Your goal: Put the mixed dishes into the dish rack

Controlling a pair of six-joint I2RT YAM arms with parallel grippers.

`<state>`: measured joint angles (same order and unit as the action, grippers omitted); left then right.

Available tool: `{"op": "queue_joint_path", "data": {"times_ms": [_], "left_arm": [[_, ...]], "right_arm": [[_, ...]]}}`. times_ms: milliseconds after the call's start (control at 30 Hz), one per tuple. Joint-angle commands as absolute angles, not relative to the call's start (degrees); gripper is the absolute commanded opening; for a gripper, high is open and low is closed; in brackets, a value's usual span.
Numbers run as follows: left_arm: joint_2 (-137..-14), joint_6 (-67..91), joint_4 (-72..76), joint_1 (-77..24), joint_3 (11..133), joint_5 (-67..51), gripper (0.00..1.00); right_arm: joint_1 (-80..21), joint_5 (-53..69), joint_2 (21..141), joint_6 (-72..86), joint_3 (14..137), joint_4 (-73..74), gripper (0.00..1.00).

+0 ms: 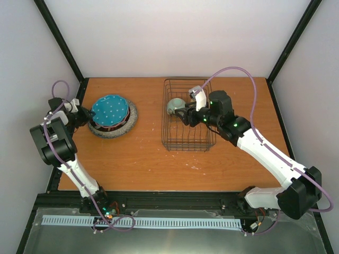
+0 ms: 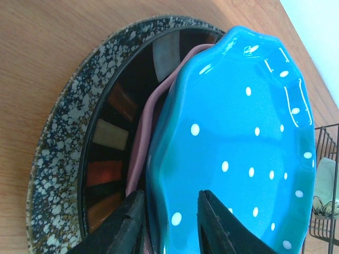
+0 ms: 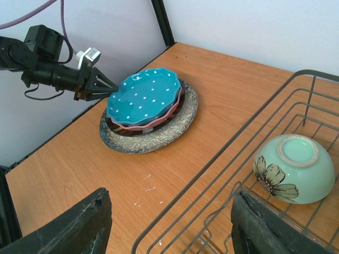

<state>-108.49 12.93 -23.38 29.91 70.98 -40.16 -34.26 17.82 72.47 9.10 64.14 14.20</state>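
**Left claw on the blue plate's rim, bowl already in the rack**

Over on the left, the plates sit stacked at about 9 o'clock on the wooden table (image 1: pixel 132 164). The grey speckled plate (image 1: pixel 128 123) is at the bottom, the pink plate (image 2: pixel 139 153) is on it, and the blue dotted plate (image 1: pixel 110 111) is on top. The left gripper (image 2: pixel 171 194) comes in from the stack's 9 o'clock side. Its dark fingers (image 2: pixel 119 227) are narrow and straddle the blue plate's wavy rim, one under the edge and one over it. I cannot tell whether they are actually pinching it. In the left wrist view a dark gap shows between the blue rim and the pink one beside the fingers.

Across to the dish rack (image 1: pixel 185 138), which stands just past table centre toward 1 o'clock. The pale green bowl (image 1: pixel 174 106) lies inside its 11 o'clock corner, tipped over with its foot ring up and a painted flower on its side. The right gripper (image 1: pixel 183 115) hangs over the rack at the bowl's 4 o'clock, just beside it. In the right wrist view its jaws are spread wide with nothing between them, and the rack's rim wire runs below.
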Motion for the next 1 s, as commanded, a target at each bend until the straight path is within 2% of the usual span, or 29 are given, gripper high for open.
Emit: {"op": "queue_joint_path", "data": {"times_ms": [0,267,633,967], "left_arm": [[-109.90,12.92,-21.60,30.34,71.58,-41.39,0.27],[-111.37,12.84,-21.09,30.06,71.17,-41.67,0.19],[-112.49,12.48,-21.04,29.47,71.28,-42.10,0.01],[-107.26,12.71,-20.24,29.44,70.45,-44.51,0.01]], "right_arm": [[-33.93,17.96,73.03,8.91,65.26,13.06,0.61],[-33.93,18.10,73.34,8.96,65.37,12.99,0.61],[-33.94,18.37,73.98,9.07,65.88,12.92,0.61],[-33.98,19.76,74.66,9.71,65.83,11.86,0.61]]}}
